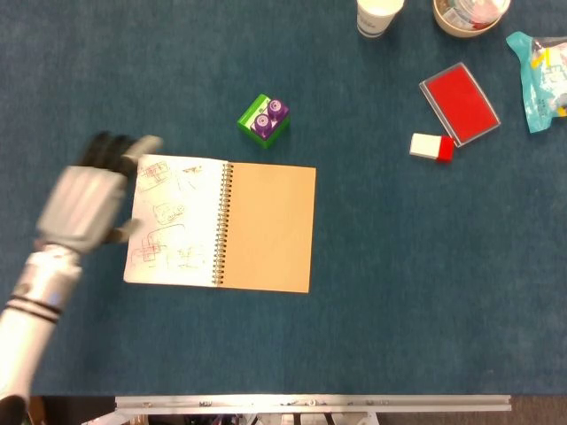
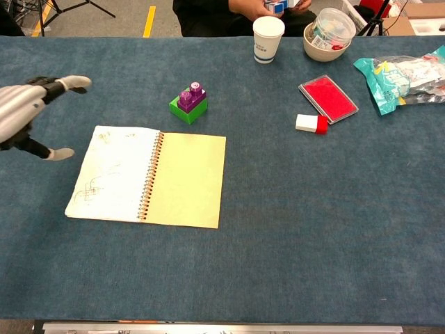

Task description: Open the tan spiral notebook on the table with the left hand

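Observation:
The tan spiral notebook [image 1: 221, 226] lies open and flat on the blue table, its sketched white page on the left and its tan cover [image 2: 188, 179] spread to the right of the spiral. My left hand [image 1: 89, 199] hovers off the notebook's left edge with its fingers apart and nothing in it. In the chest view that left hand [image 2: 24, 111] sits at the far left border, raised above the table. The right hand shows in neither view.
A green and purple block [image 1: 263, 119] stands just beyond the notebook. Farther right lie a red tray [image 1: 458, 103] and a red and white eraser [image 1: 431, 147]. A paper cup [image 2: 268, 39], a bowl [image 2: 329, 34] and a plastic bag [image 2: 405, 78] line the far edge.

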